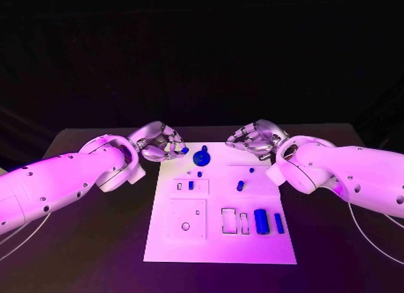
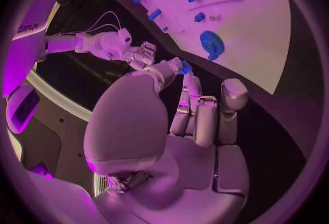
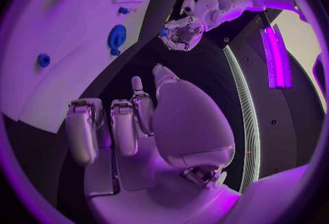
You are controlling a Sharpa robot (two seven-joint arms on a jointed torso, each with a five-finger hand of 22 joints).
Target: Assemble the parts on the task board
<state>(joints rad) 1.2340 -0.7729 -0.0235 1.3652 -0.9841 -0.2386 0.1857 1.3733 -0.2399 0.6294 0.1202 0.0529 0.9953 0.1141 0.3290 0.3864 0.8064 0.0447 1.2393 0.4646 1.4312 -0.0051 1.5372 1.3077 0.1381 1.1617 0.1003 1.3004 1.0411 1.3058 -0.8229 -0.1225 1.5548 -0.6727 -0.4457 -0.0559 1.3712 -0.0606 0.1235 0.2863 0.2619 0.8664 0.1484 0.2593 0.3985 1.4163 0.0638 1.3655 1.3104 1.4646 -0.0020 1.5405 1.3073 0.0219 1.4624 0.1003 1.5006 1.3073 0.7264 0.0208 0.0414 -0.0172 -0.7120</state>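
The left hand (image 1: 163, 142) hovers at the far left corner of the task board (image 1: 167, 244), fingers curled inward, with a small blue part (image 1: 183, 150) pinched at its fingertips; the left wrist view shows the same blue piece (image 2: 186, 66) caught between the thumb and a finger. Just beyond those fingertips, toward the board's middle, sits a round blue disc (image 1: 201, 157) with a small blue peg (image 1: 204, 148) right behind it.

The right hand (image 1: 254, 139) hangs opposite, over the board's far right corner, its fingers bent in with nothing visible in them; in the right wrist view its fingers (image 3: 123, 125) curl loosely above the dark worktop (image 1: 343, 244), apart from the board's edge.

Nearer the robot from both hands, the board carries more parts: a short blue piece (image 1: 191, 185) beside a small white slot on the left hand's side, a slanted blue peg (image 1: 240, 185) on the right hand's side, and, closest to the robot, a thick blue cylinder (image 1: 262, 221) lying next to a thin blue bar (image 1: 279, 223), with two empty rectangular recesses (image 1: 229, 221) just beside them. A square recessed plate (image 1: 186, 218) lies on the left-hand side of that row.
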